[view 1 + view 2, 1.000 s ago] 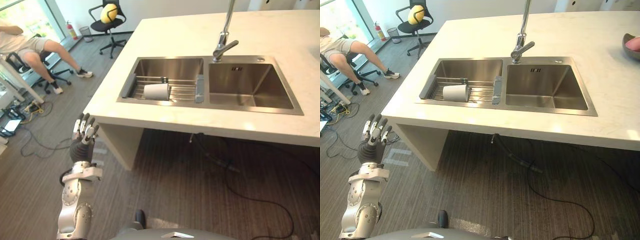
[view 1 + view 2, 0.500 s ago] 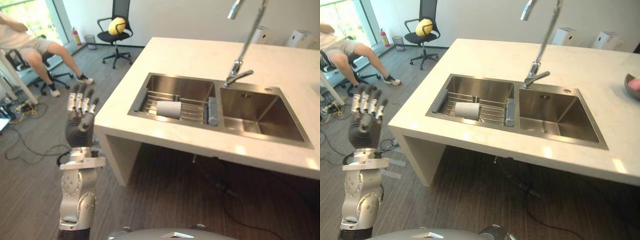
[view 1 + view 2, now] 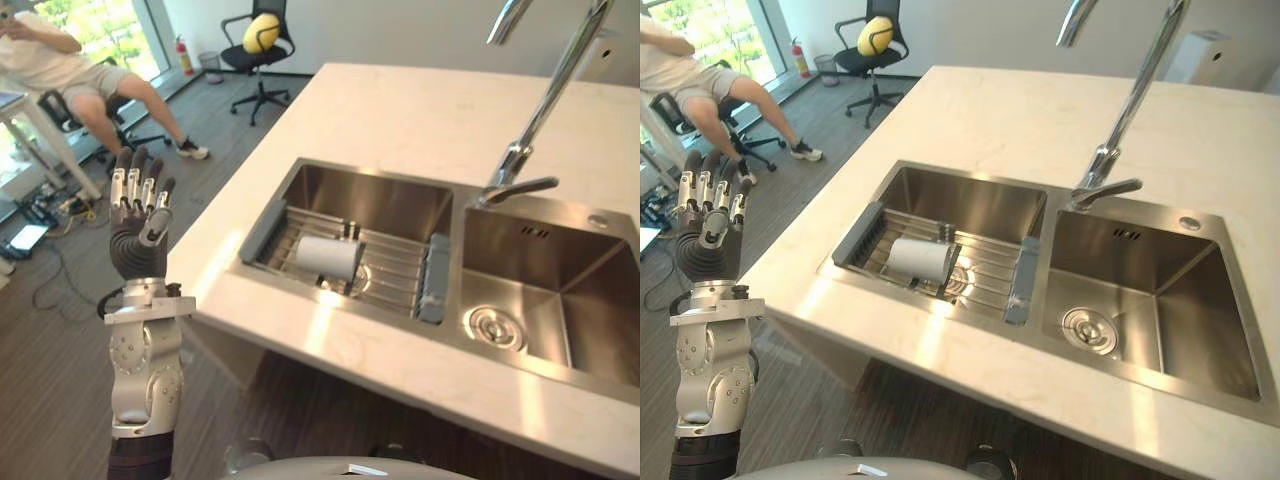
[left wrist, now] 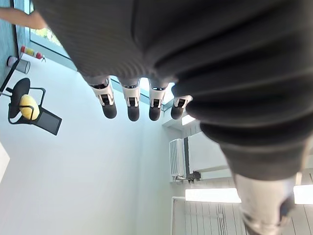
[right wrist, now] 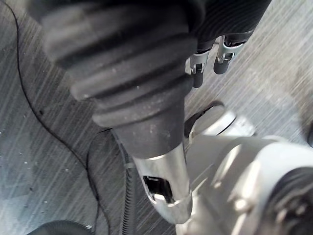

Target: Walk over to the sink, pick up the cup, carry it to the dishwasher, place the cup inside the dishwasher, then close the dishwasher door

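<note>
Sink now closer, left hand raised, fingers straight, empty; cup lies sideways on rack, right and far of it, axis left-right

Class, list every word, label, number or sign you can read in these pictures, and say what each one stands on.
No text here is legible.
Fire extinguisher: any label is too small to read.
Cup: plain white on the side that shows, no print.
Sink: the dark marks on the right basin's back wall look like slots, not letters.
</note>
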